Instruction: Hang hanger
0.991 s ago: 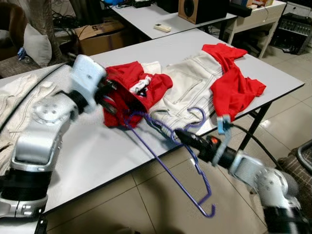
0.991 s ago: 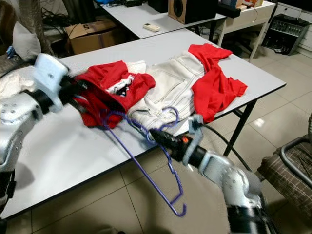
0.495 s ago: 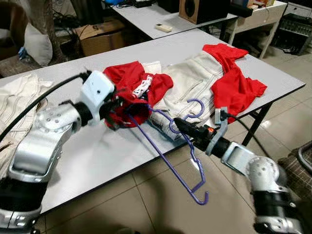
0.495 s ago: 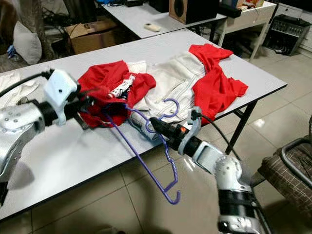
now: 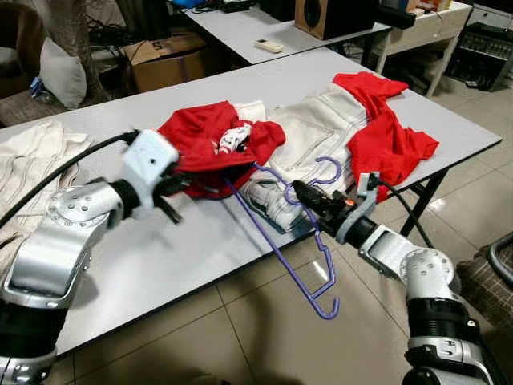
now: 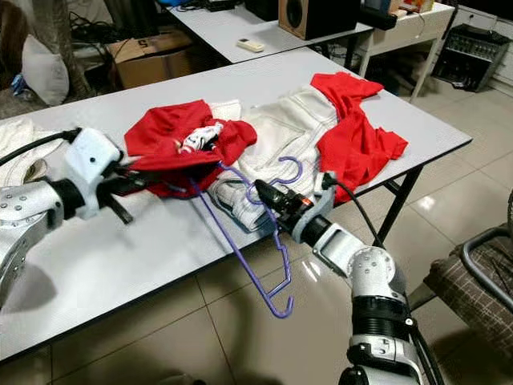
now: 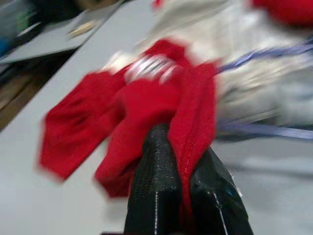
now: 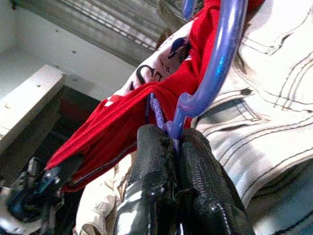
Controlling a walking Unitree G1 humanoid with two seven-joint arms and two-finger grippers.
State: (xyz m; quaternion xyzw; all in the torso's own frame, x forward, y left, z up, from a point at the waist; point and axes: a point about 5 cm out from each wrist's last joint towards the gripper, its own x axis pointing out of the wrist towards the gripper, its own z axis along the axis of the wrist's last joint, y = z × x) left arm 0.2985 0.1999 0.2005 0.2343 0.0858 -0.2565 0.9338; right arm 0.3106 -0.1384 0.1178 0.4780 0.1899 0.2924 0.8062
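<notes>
A red shirt (image 5: 210, 138) lies bunched on the grey table (image 5: 184, 241), next to white jeans (image 5: 314, 135) and a second red garment (image 5: 386, 132). My left gripper (image 5: 178, 184) is shut on the red shirt's near edge (image 7: 188, 142), holding it stretched out low over the table. At the table's front edge my right gripper (image 5: 300, 192) is shut on a purple wire hanger (image 5: 282, 258) just below its hook (image 8: 220, 63). One hanger arm reaches into the red shirt's opening; the other hangs past the table edge over the floor.
A cream garment (image 5: 32, 156) lies at the table's left end. Behind stand a second table (image 5: 240, 28) with a remote (image 5: 267, 46), a cardboard box (image 5: 164, 58) and a speaker (image 5: 333, 16). A chair (image 5: 495, 273) is at the right.
My right gripper has carried the hanger toward the red shirt, its arm now going into the opening. My left gripper has drawn the shirt's edge leftward and lower.
</notes>
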